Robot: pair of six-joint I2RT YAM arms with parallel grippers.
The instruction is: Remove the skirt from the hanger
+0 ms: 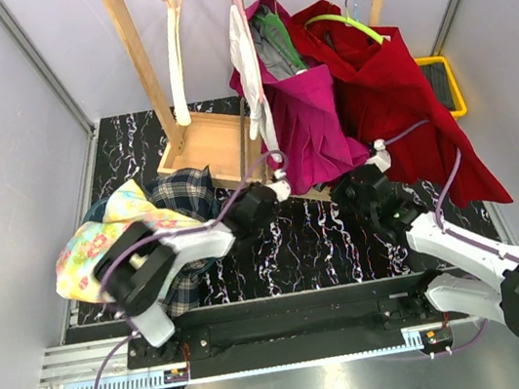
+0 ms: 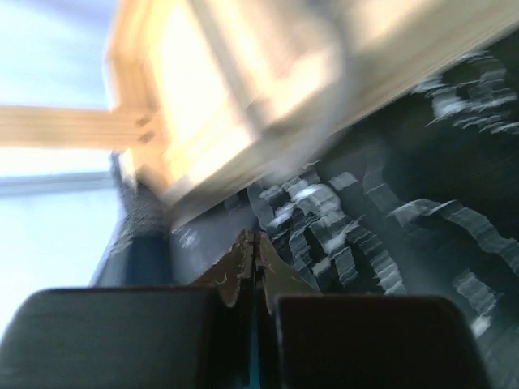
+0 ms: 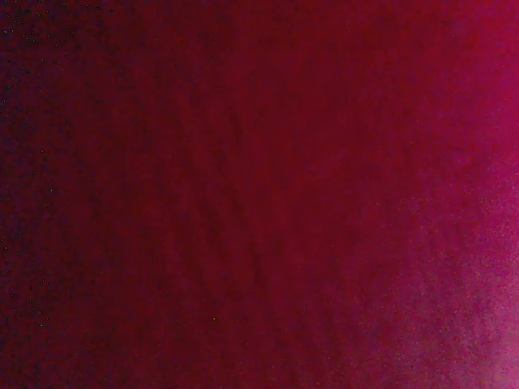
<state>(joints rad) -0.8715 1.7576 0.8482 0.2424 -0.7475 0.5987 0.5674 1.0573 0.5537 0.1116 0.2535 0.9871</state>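
Note:
The magenta skirt (image 1: 312, 122) hangs from the wooden rail, its top bunched round a grey-green hanger (image 1: 271, 30). A white and pink hanger (image 1: 245, 59) dangles along the skirt's left edge. My left gripper (image 1: 280, 183) sits just below the skirt's lower left corner; in the left wrist view it (image 2: 258, 239) is shut with nothing between its fingers, above the marbled mat. My right gripper (image 1: 377, 158) pushes into the cloth at the skirt's lower right, its fingers hidden. Red-magenta cloth (image 3: 259, 194) fills the whole right wrist view.
A red garment (image 1: 403, 103) on a green hanger (image 1: 351, 22) hangs right of the skirt. A bare white hanger (image 1: 177, 59) hangs at the left. The wooden rack base (image 1: 207, 143) is behind my left gripper. Floral and plaid clothes (image 1: 136, 224) lie at left, a yellow tray (image 1: 443, 76) at far right.

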